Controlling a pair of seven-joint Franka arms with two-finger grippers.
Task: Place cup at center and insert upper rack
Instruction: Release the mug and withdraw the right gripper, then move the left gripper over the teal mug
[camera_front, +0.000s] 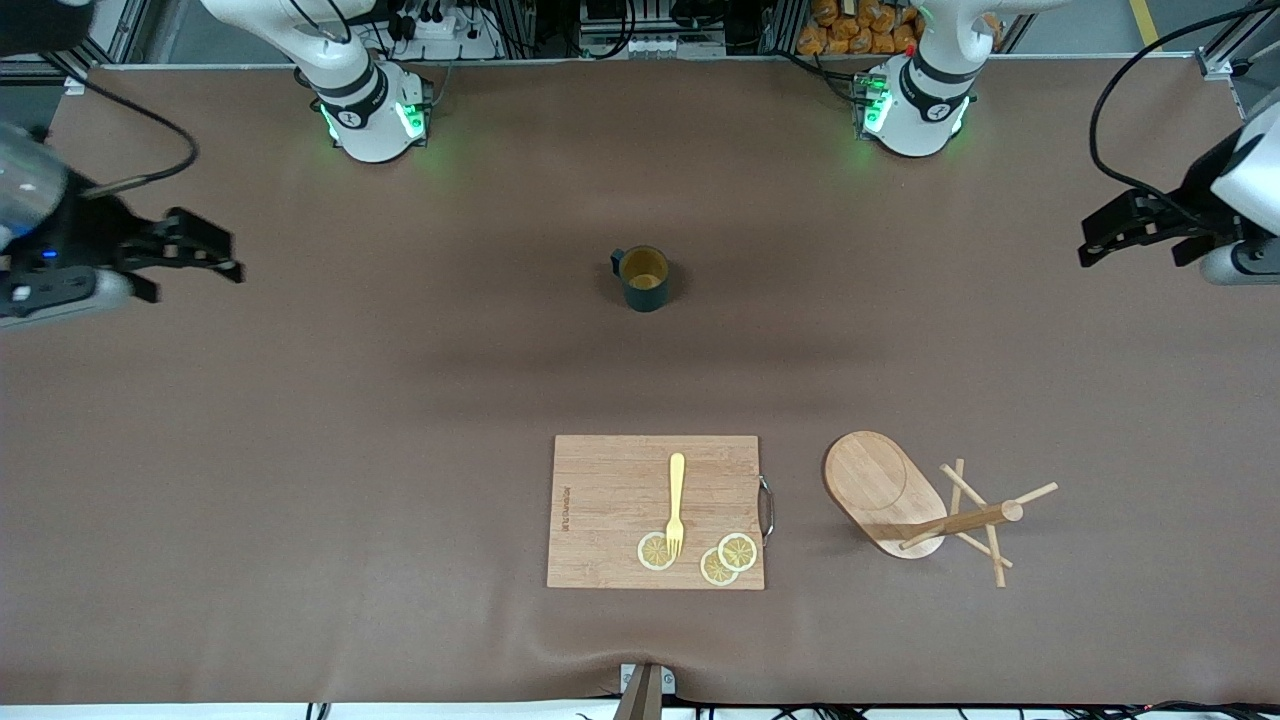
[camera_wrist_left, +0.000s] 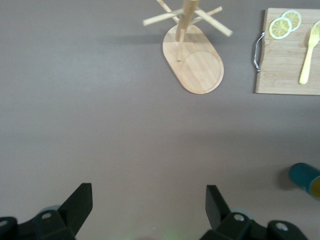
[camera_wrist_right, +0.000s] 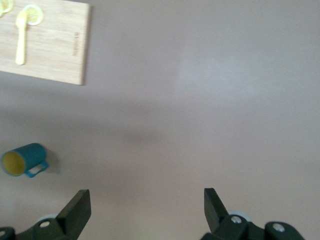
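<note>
The dark teal cup (camera_front: 644, 278) stands upright at mid table, yellow inside showing; it also shows in the left wrist view (camera_wrist_left: 306, 179) and in the right wrist view (camera_wrist_right: 24, 159). The wooden rack (camera_front: 885, 492) stands on its oval base nearer the front camera, toward the left arm's end, post and pegs up; the left wrist view shows it too (camera_wrist_left: 194, 59). My left gripper (camera_front: 1095, 240) (camera_wrist_left: 148, 195) is open and empty over the table's left-arm end. My right gripper (camera_front: 232, 258) (camera_wrist_right: 146, 197) is open and empty over the right-arm end.
A rectangular wooden cutting board (camera_front: 610, 500) lies beside the rack, nearer the front camera than the cup. On it are a yellow fork (camera_front: 676, 503) and lemon slices (camera_front: 728, 558). A metal handle (camera_front: 767, 508) sits on the board's edge facing the rack.
</note>
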